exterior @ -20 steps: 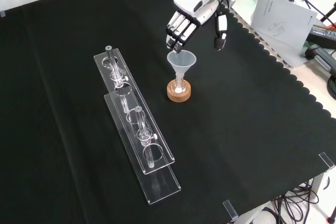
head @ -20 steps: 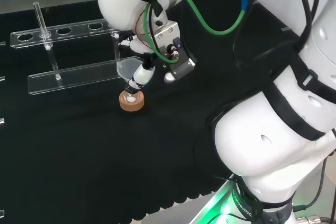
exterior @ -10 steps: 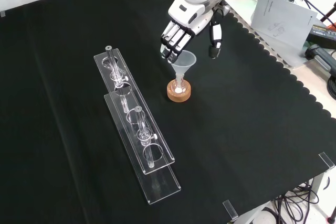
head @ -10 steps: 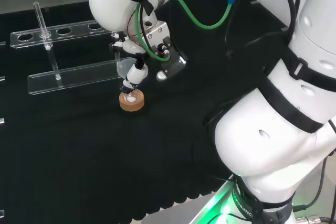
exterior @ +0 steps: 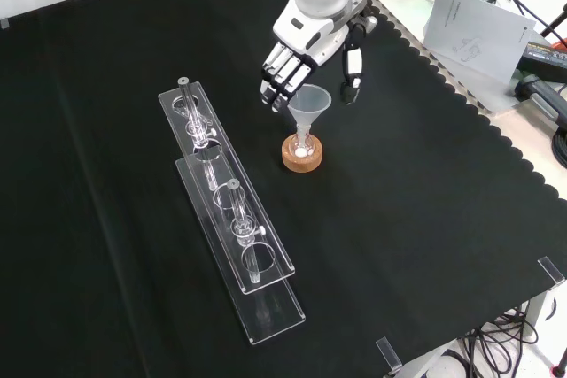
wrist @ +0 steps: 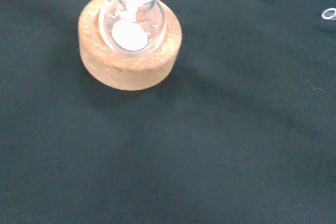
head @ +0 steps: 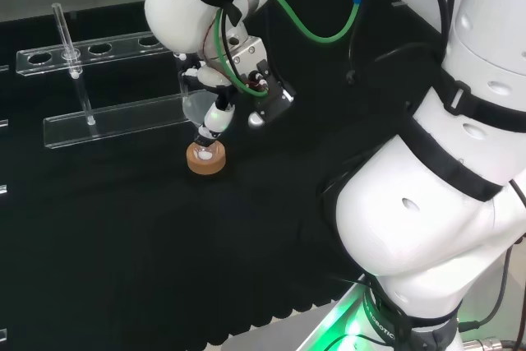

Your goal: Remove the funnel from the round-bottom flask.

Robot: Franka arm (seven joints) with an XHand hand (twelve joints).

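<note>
Hand point(exterior: 306, 37) poised over the funnel point(exterior: 309, 102), fingers point(exterior: 276, 78) straight and spread apart from the thumb point(exterior: 352, 73), nothing gripped. Seen from the front: fingertips just left of the funnel's rim, thumb tip just right of it, the clear cone in the gap between them; contact with the rim impossible to judge. Funnel seated upright, stem down in the neck of the round-bottom flask point(exterior: 302, 149), below the fingertips. Flask resting in a cork ring point(exterior: 302, 158) on the black cloth point(exterior: 416, 219), directly beneath the gap between fingers and thumb.

From the head view: hand point(head: 215, 113) lowered beside the funnel point(head: 196, 105), thumb reaching down toward the cork ring point(head: 205, 159), a bracket on the wrist off to the right. Funnel's clear bowl faintly visible just left of the thumb.

From the wrist view: cork ring point(wrist: 130, 39) close up, the flask's point(wrist: 132, 22) glass bulb nested in its centre, a white patch showing at the bottom, the neck rising toward the palm.

Farther from the fingers, on the side away from the thumb in the front view: a clear rack of two plates, one above the other, well apart from the flask. One upright test tube point(exterior: 187, 112) in the rack, another test tube point(exterior: 237, 212) farther along it.
</note>
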